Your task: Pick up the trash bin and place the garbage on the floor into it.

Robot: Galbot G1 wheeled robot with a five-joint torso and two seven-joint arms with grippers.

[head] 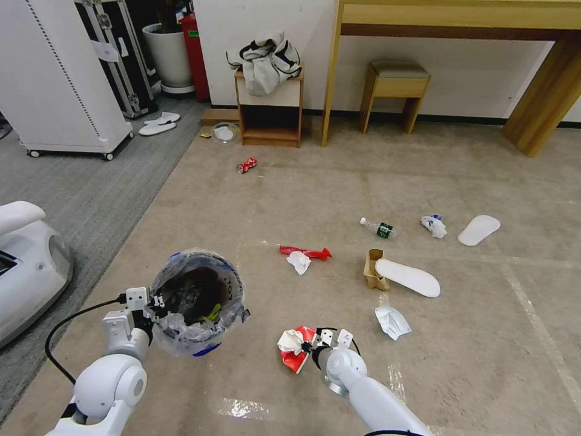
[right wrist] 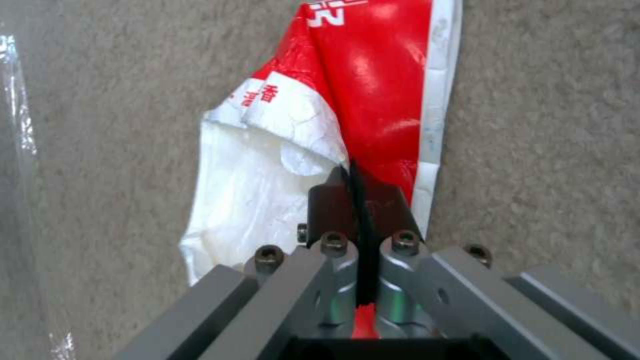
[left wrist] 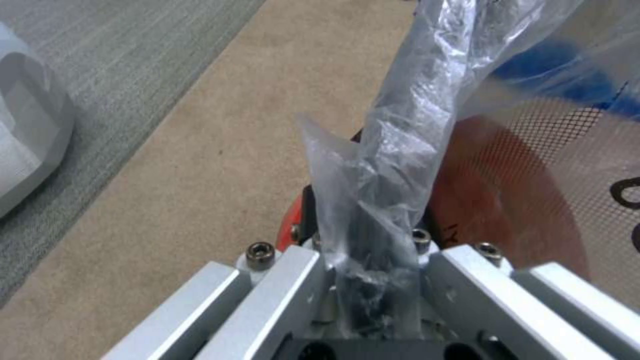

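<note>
The right hand [head: 311, 349] is pinching shut a red wrapper [head: 295, 349] on the floor [head: 484, 339]; the trash bin [head: 196, 303], which the left hand [head: 154, 309] is clamping by its rim, is hanging just to its left.

Bare floor [head: 339, 181] mid-room, bin [head: 196, 303] close left of wrapper [head: 295, 349], carton [head: 374, 270] and slipper [head: 408, 277] ahead-right, tissue [head: 391, 321] near.

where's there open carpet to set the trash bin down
Bare carpet lies between the crushed red can and the flat red wrapper, and at far right beyond the long white slipper. It is crowded around the brown carton and near the right hand, shut on a red-and-white wrapper. The left hand holds the trash bin.
</note>
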